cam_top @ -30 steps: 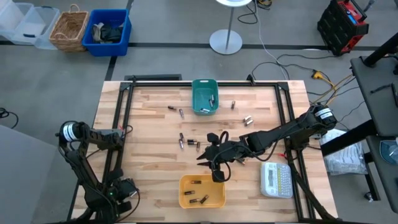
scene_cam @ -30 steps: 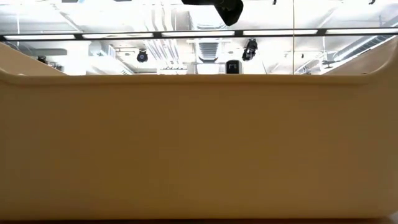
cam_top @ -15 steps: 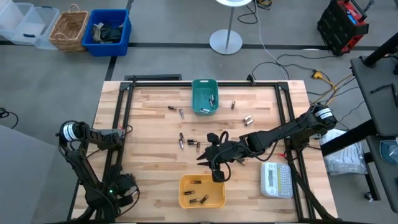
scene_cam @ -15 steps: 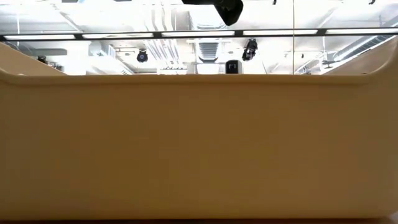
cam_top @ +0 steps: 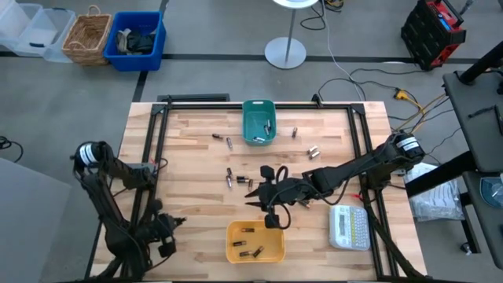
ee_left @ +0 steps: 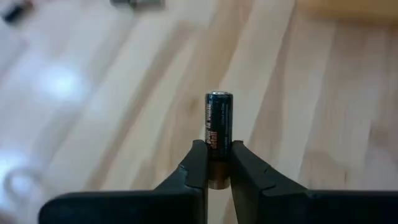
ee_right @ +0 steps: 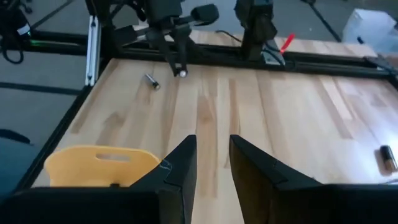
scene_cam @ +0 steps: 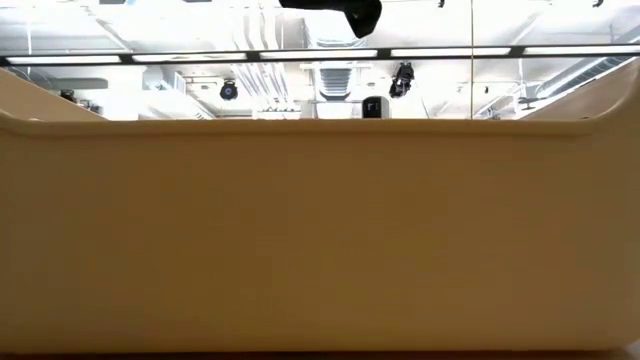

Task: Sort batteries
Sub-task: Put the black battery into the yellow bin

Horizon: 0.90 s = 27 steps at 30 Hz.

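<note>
overhead, bin-blocked low, two wrist closeups

– What colours are the bins?
– The bin at upper centre point(cam_top: 246, 119) is teal and the bin at bottom centre point(cam_top: 233, 240) is yellow. The table point(cam_top: 189, 173) is pale wood in lengthwise stripes.
– And the held battery point(ee_left: 218, 124)?
– Black with a brownish band and a silvery rim. The label maker point(cam_top: 348, 226) at lower right is white.

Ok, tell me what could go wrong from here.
The left gripper pinches the battery only by one end, so it could pivot or slip out before reaching a bin. The yellow bin lies close by, and a low pass might clip its rim.
</note>
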Tool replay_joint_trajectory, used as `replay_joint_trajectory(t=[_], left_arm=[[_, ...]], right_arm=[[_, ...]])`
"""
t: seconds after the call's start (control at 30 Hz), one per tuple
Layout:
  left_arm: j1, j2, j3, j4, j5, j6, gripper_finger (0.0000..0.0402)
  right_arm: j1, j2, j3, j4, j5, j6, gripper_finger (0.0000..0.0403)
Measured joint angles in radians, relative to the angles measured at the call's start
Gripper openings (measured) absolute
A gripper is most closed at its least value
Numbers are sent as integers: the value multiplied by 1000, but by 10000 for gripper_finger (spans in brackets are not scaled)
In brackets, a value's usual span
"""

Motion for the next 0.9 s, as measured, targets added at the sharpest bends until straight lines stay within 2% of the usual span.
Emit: replay_joint_trajectory(t=[0.2,0.47,0.67,0.9], left_arm=[[75,-19,55,2,-204,172,19],[180,-18,177,37,-444,481,18],[224,-13,240,92,-564,670,18],[236,-11,259,150,-648,752,18]], right_arm=[[0,46,-2,105,-2,-65,97],[3,177,3,481,-12,-195,133],[10,267,32,674,-65,-226,161],[9,346,108,700,-64,-226,185]])
